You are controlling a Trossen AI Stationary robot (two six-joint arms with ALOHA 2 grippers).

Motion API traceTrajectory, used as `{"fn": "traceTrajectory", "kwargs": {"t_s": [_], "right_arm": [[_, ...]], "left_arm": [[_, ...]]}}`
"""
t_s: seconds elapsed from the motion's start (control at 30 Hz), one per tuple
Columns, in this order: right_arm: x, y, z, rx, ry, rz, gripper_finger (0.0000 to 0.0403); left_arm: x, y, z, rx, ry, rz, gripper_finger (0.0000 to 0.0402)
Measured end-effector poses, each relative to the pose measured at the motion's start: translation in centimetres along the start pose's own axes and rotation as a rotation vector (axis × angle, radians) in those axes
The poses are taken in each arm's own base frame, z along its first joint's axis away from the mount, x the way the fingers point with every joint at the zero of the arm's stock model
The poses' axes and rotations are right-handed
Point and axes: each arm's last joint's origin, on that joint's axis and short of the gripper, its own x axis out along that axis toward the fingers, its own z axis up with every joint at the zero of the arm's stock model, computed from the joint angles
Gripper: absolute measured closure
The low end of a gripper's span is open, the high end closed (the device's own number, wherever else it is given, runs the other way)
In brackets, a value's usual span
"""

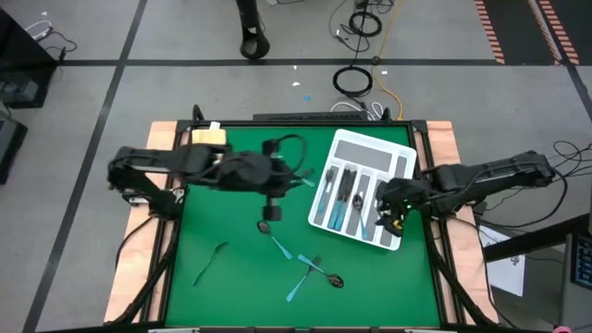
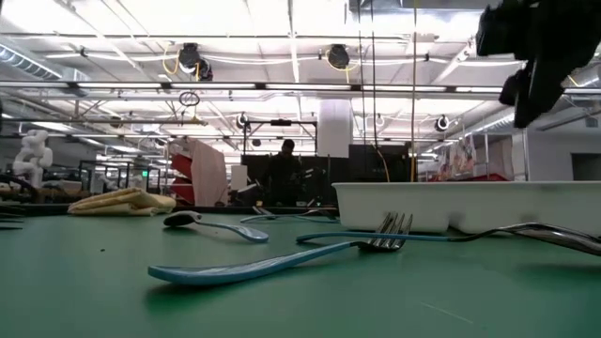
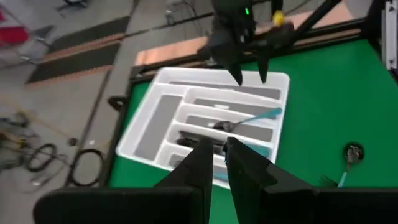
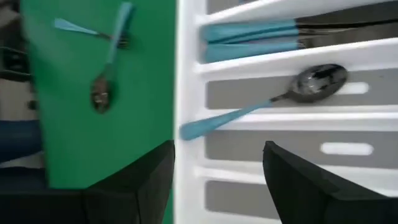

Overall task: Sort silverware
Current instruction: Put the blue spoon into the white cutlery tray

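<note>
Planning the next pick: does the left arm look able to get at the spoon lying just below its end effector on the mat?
Probably yes. The left end effector hangs near the spoon, with bare green mat around it and nothing lying on top.

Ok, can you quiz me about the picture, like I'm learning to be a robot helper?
1. True or false: the right end effector is shut.
2. What colour is the tray? A white, B red, C black.
3. Fill in: the spoon in the tray pokes its ____ out over the tray's edge.

Key: 1 false, it is open and empty. 2 A. 3 handle.
</note>
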Motion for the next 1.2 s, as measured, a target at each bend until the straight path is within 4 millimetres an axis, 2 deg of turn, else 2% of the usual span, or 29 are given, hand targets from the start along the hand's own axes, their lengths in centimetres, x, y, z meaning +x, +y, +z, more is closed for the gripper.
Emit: {"fn": "traceTrajectory", "kwargs": {"t_s": [0.13,0.43,0.7,1.03,1.2], "right_arm": [[2.2,-0.2,0.0,-0.027,0.093,-0.086,0.0176],[5.4,-0.2,0.5,-0.057,0.205,-0.182,0.0197],[7.1,0.3,0.1,-0.077,0.274,-0.215,0.0197],[9.3,1.5,0.3,-0.109,0.251,-0.182,0.0197],[9.6,1.5,0.6,-0.125,0.24,-0.171,0.0197]], "left_arm": [[-2.0,-1.6,-0.2,0.017,0.02,0.051,0.035],[-3.3,-4.3,-1.0,0.019,0.076,0.029,0.035],[-3.8,-5.2,-1.0,0.04,0.069,0.007,0.035],[-3.9,-5.4,-1.1,0.046,0.071,0.002,0.035],[-3.9,-5.4,-1.1,0.047,0.072,0.002,0.035]]}}
